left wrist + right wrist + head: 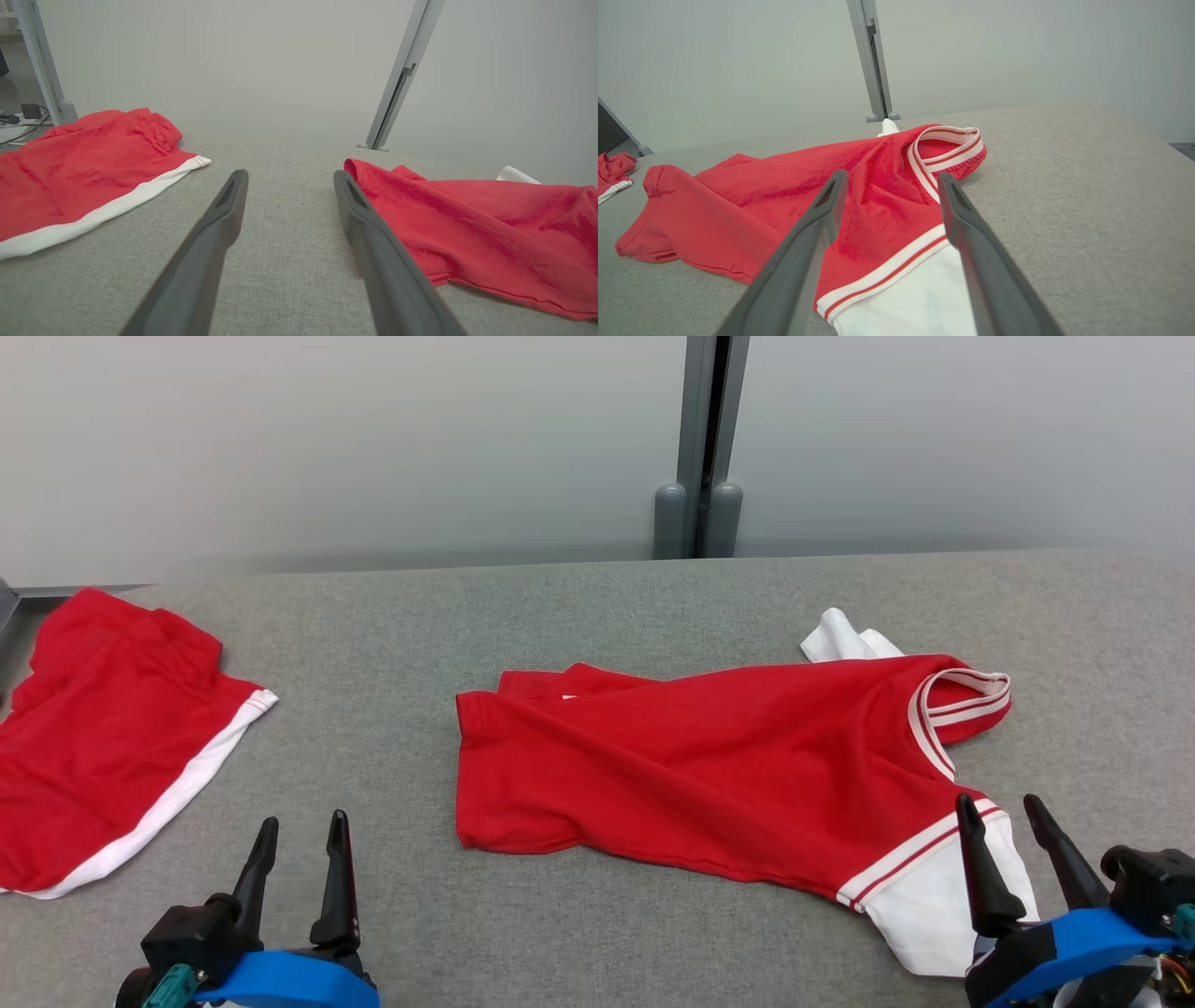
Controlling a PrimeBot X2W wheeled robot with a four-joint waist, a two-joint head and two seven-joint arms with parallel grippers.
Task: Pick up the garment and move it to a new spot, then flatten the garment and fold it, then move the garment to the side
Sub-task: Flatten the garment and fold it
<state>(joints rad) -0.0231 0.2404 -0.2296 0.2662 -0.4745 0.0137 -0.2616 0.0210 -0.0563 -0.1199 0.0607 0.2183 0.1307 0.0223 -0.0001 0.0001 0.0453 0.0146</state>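
At the front edge of the tabletop, the left gripper and right gripper are hovering, jaws parted wide, empty. Beyond, the garment is lying rumpled mid-tabletop. Pickup is seemingly pending, calling for the right gripper to descend and pinch the white sleeve.

Red shorts, white stripe along one edge, lying on far left of grey fabric tabletop, far end rumpled. Grey metal post upright behind tabletop's far edge, two rounded feet at base. Pale wall panels either side of post. Left wrist view: white frame leg, small dark box with cables on floor beyond shorts.
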